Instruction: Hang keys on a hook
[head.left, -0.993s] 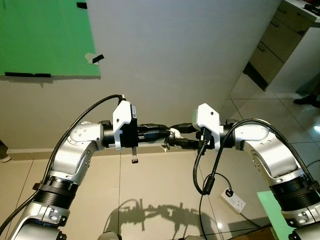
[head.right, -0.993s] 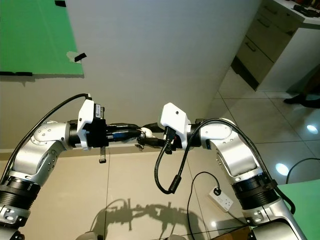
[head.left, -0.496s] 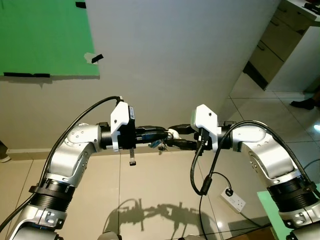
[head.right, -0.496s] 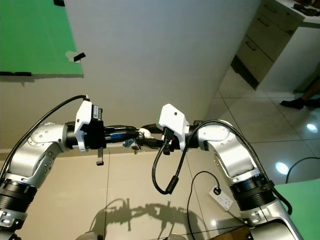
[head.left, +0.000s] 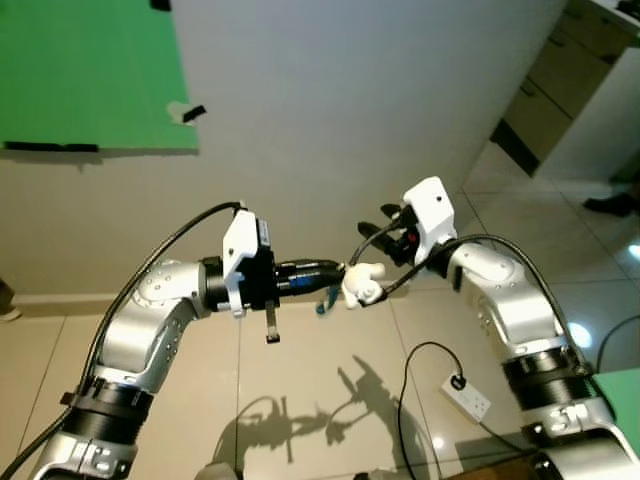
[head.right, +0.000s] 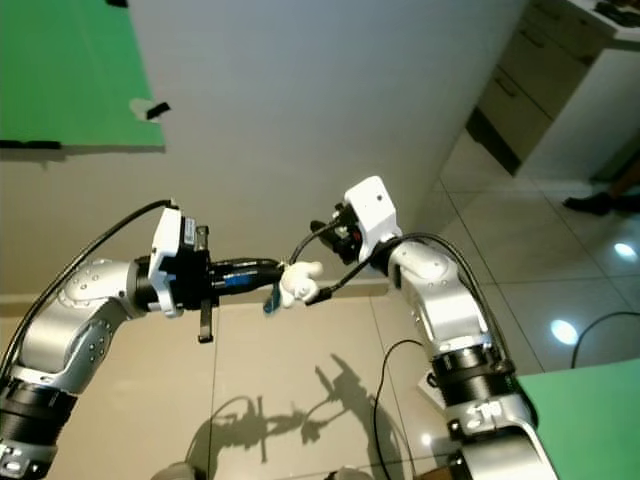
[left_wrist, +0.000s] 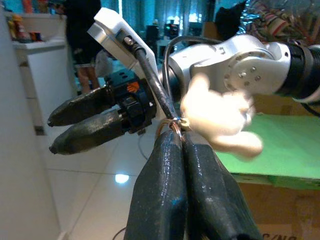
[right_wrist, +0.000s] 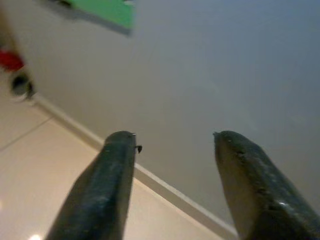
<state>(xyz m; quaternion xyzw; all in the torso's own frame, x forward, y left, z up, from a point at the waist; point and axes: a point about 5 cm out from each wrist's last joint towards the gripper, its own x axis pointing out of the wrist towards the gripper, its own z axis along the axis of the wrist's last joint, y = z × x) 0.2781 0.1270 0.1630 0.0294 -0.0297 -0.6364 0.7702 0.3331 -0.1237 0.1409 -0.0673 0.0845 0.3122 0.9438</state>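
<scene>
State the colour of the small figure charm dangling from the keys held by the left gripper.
White figure charm; clearest in the left eye view.

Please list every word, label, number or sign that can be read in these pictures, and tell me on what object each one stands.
No text can be read.
Orange mark on the black housing behind the right pincer: too small and blurred to read.
Small label on the white camera block of the left arm: too small to read.
Green sheet taped on the wall: no writing shows.

Looks like a home room from my cameras: beige tiled floor (head.left: 320, 350), plain grey wall (head.left: 330, 120), white drawer cabinet (head.left: 560, 100) far right, power strip (head.left: 467, 398) on the floor near right, green sheet (head.left: 90, 80) taped up far left.
</scene>
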